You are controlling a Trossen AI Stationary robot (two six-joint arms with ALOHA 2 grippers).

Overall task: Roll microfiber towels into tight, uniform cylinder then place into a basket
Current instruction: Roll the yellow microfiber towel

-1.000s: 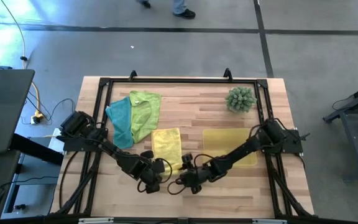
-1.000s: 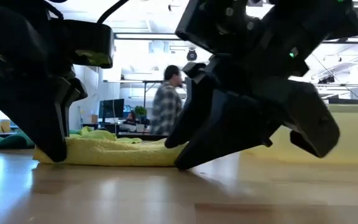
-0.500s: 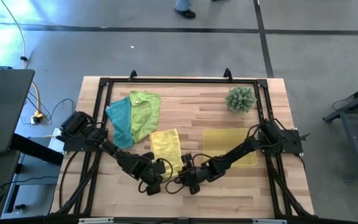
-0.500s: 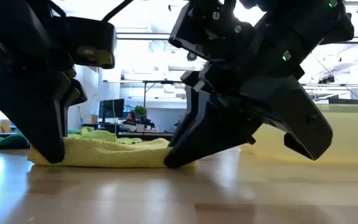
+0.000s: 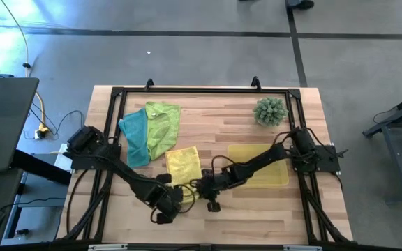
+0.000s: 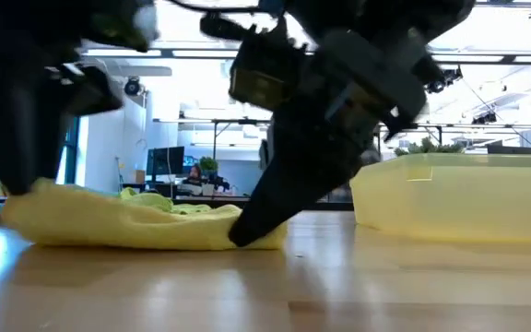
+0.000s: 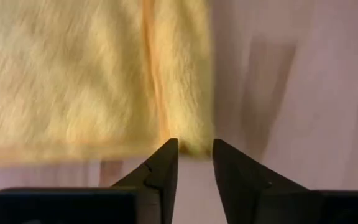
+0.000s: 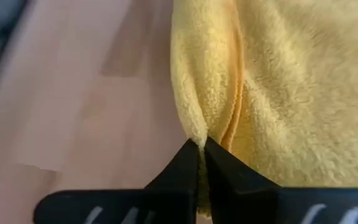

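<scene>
Right gripper (image 8: 201, 148) is pinching a fold of the yellow towel (image 5: 184, 166) near the table's (image 5: 222, 125) front edge. Left gripper (image 7: 194, 152), fingers narrowly parted, sits at the towel's corner. Nothing rolled yet; basket (image 5: 257, 167) holds nothing, teal towel (image 5: 135, 132) and green towel (image 5: 162, 125) wait at the back left. Both arms reach low, inward.

Two dark jointed arms, black cables; tapered black tool fingers (image 7: 166, 165)

In the low view the left arm is a dark blur, its claw indistinct. The flat yellow microfiber towel (image 7: 86, 74) runs off the left wrist picture at 9 and 12 o'clock. The teal blue cloth (image 5: 135, 132) lies partly under the lime green cloth (image 5: 162, 125).
</scene>
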